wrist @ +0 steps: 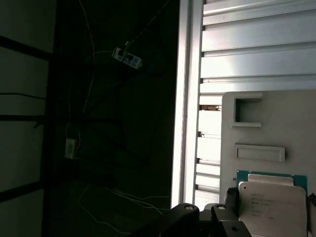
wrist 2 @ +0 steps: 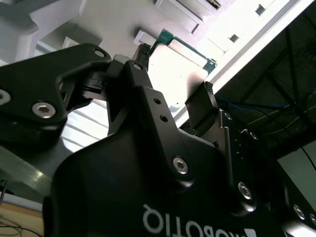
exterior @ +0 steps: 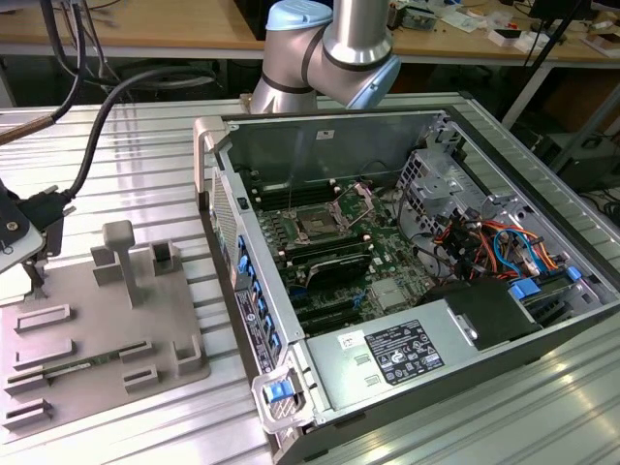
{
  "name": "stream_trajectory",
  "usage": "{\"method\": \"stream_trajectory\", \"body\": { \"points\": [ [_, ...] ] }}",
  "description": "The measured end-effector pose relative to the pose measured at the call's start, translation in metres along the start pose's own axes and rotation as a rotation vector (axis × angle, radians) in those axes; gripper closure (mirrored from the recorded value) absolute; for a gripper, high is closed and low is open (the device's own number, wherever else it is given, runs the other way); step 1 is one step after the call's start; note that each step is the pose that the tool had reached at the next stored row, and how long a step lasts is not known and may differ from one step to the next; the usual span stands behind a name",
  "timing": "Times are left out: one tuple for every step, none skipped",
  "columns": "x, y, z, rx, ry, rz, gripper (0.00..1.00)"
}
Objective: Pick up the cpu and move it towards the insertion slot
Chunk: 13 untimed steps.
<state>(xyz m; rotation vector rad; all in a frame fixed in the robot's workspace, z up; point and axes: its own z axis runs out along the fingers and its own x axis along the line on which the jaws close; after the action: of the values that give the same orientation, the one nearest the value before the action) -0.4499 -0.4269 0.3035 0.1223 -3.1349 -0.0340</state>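
gripper (wrist 2: 174, 70) jaws pinching cpu (wrist 2: 180, 59) by opposite edges | over tray (wrist: 256, 128) | risk: thin grip slips, cpu tilts or drops before insertion slot (exterior: 318, 225)

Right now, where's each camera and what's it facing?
Exterior view: off the arm, looking down into the computer case at the insertion slot; arm joint shows.
Second wrist view: on the wrist, looking past the tool to the gripped cpu.
First wrist view: on the wrist, facing the grey tray; tool edge shows.
Both wrist views share the cpu.
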Motion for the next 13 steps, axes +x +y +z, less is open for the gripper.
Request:
{"method": "stream_trajectory", "body": {
  "points": [
    [0.0, 0.0, -0.0008, 0.0, 0.0, 0.0, 0.45],
    [0.0, 0.0, -0.0019, -0.0001, -0.0001, 0.0, 0.45],
    [0.0, 0.0001, -0.0026, -0.0001, -0.0001, 0.0, 0.45],
    [0.0, 0.0001, -0.0039, 0.0, 0.0, 0.0, 0.45],
    [0.0, 0.0001, -0.0047, 0.0, 0.0, 0.0, 0.45],
    [0.0, 0.0001, -0.006, 0.0, 0.0, 0.0, 0.45],
    [0.0, 0.0002, -0.0067, 0.0, 0.0, 0.0, 0.45],
    [0.0, 0.0002, -0.0075, 0.0, 0.0, 0.0, 0.45],
    [0.0, 0.0002, -0.0081, -0.0001, 0.0, 0.0, 0.45],
    [0.0, 0.0002, -0.0088, -0.0001, -0.0001, 0.0, 0.45],
    [0.0, 0.0002, -0.0099, 0.0, 0.0, 0.0, 0.45],
    [0.0, 0.0002, -0.011, 0.0, 0.0001, 0.0, 0.45],
    [0.0, 0.0003, -0.0118, 0.0, 0.0, 0.0, 0.45]
  ]
}}
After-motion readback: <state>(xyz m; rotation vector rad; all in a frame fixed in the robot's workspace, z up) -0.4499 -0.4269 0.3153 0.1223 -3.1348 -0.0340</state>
